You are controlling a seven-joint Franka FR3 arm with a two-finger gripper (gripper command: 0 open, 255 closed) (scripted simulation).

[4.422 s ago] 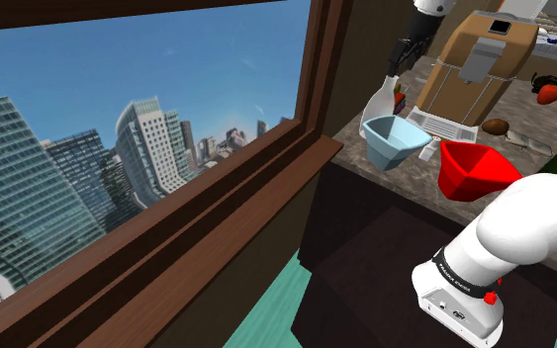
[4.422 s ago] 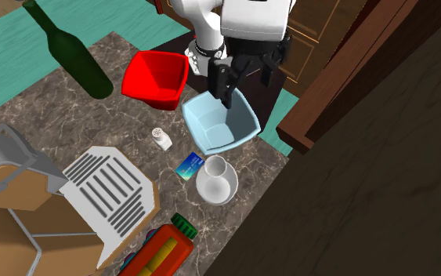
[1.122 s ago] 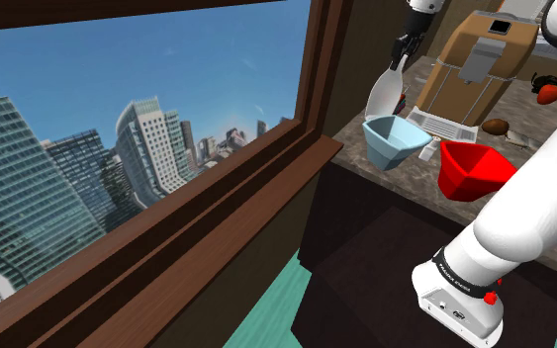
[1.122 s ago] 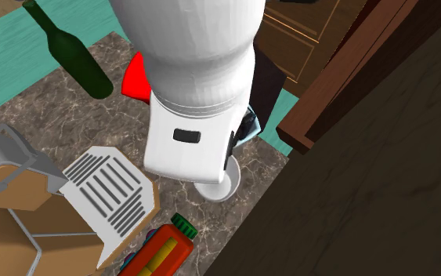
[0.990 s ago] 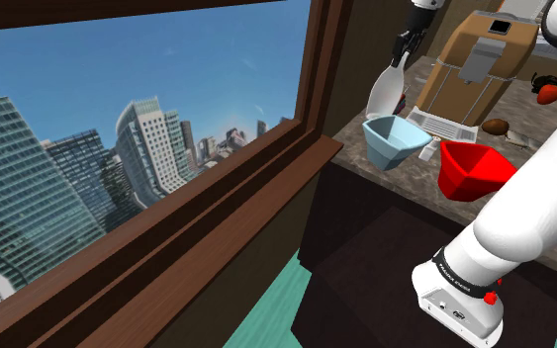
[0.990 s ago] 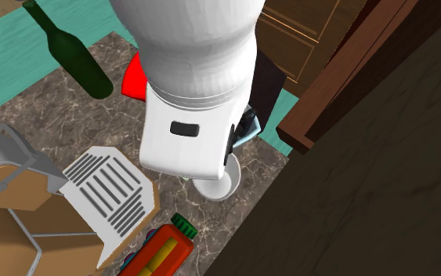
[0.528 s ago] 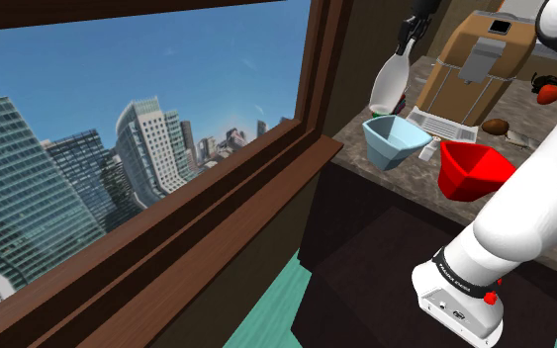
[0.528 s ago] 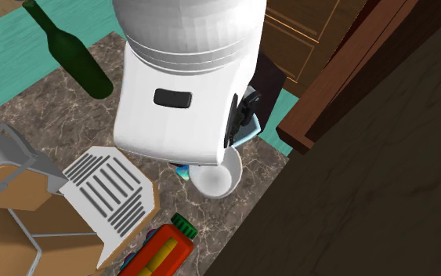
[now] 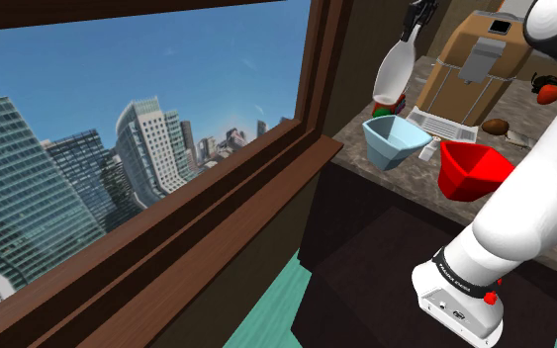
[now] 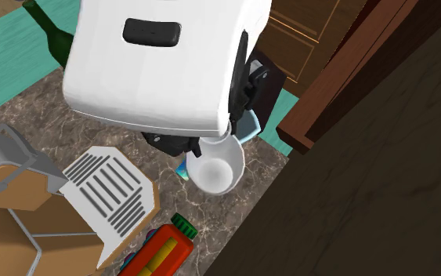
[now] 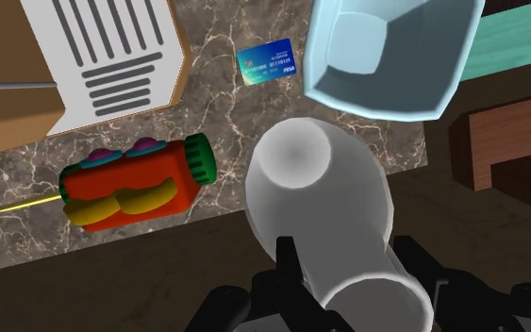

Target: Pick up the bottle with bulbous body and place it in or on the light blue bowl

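The white Franka arm [image 9: 538, 178] reaches over the marble counter [image 11: 221, 90], where the light blue bowl [image 9: 393, 140] sits near the window, and holds the white bulbous bottle [image 9: 397, 67] aloft just beyond it, the black gripper [image 11: 348, 273] pinching its narrow end, apparently to carry it clear over the rim.

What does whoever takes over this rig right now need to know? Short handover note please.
Gripper: shut on the white bulbous bottle.
Bottle: held in the air above the marble counter, base pointing down, not yet over the bowl.
Light blue bowl: upright on the counter, just beside the bottle's base in the wrist view.
Done: grasp and lift.
Left: carry the bottle over the bowl, lower it in, release.
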